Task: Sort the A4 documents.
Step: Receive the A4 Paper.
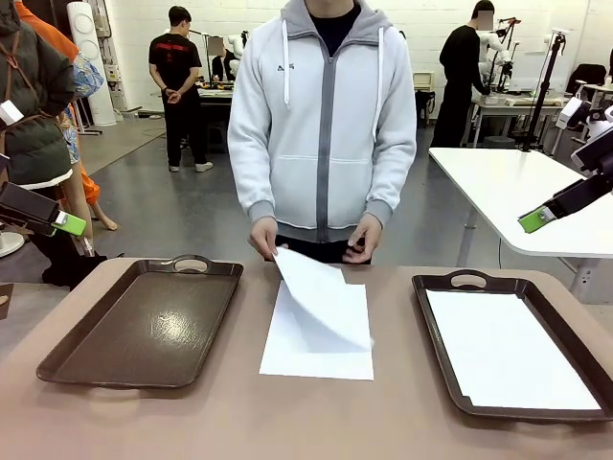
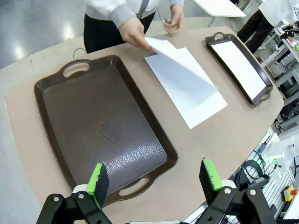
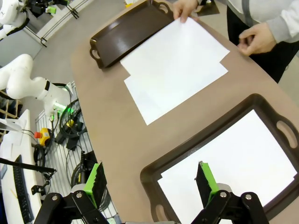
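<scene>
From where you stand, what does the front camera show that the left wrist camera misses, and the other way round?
The front view takes in the person's zipped jacket up to the collar, and other people at tables behind. The left wrist view looks down between the open green-padded fingers of the left gripper and catches cables beside the table. Both share the bare left tray, the loose A4 documents mid-table with a hand lifting the top sheet, and the right tray holding a sheet.
</scene>
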Tool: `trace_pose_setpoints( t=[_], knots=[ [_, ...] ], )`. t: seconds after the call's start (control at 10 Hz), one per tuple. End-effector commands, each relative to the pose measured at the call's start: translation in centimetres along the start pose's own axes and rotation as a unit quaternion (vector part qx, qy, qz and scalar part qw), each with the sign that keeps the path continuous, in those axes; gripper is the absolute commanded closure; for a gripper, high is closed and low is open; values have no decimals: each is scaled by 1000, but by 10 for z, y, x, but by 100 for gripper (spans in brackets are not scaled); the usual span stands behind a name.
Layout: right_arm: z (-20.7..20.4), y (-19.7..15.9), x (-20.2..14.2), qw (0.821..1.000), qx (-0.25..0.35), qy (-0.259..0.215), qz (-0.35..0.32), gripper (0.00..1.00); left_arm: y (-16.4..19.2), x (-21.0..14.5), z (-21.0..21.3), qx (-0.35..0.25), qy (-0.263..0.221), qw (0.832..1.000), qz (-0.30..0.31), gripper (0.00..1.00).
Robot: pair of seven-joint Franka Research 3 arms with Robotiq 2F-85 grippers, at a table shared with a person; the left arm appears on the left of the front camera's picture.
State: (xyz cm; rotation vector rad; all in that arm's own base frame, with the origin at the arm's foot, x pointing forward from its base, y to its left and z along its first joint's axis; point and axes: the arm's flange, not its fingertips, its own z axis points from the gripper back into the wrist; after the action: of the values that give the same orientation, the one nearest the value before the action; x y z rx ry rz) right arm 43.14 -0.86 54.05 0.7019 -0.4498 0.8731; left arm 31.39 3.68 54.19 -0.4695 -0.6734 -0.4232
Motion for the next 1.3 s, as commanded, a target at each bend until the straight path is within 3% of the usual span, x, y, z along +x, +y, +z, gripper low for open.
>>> trace_pose_setpoints(
  t=[0.0, 1.2],
  knots=[
    [-1, 0, 0, 1000, -1, -1, 5, 0, 1, 0, 0, -10, -3, 1000, -3, 0],
    [-1, 0, 0, 1000, -1, -1, 5, 0, 1, 0, 0, -10, -3, 1000, -3, 0]
  ],
)
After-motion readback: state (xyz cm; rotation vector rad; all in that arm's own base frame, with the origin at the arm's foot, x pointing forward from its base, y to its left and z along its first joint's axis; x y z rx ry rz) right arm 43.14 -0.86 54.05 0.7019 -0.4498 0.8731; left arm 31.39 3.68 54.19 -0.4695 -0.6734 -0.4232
